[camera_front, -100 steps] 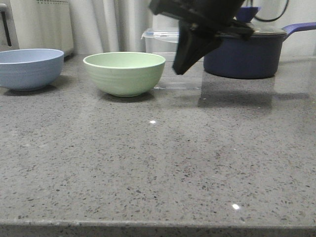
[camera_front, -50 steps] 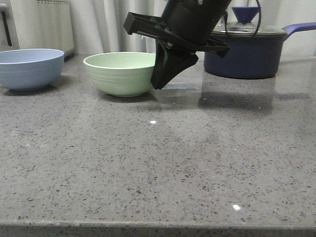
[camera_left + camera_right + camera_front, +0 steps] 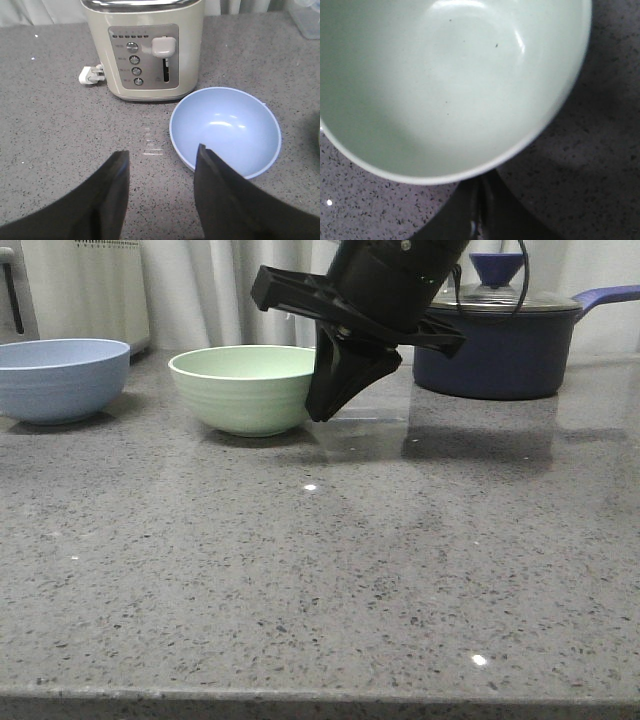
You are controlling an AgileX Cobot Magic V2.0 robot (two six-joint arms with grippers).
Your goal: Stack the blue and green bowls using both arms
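The green bowl (image 3: 250,390) stands upright on the grey counter, left of centre. It fills the right wrist view (image 3: 450,85), empty inside. My right gripper (image 3: 318,415) points down at the bowl's right side. Its fingers are pressed together just outside the rim (image 3: 481,185), with the tips hidden under the rim's edge. The blue bowl (image 3: 60,380) stands at the far left, apart from the green one. My left gripper (image 3: 161,155) is open and empty above the counter. One finger overlaps the blue bowl's (image 3: 225,130) near rim in that view. The left arm does not show in the front view.
A dark navy lidded saucepan (image 3: 490,350) stands at the back right. A cream toaster (image 3: 145,50) stands right behind the blue bowl, with a white plug (image 3: 92,76) beside it. Curtains hang along the back. The counter's front edge runs along the bottom of the front view.
One second ago the right gripper was higher and further right. It came down and left to the green bowl's right side, and has held still for the last half second.
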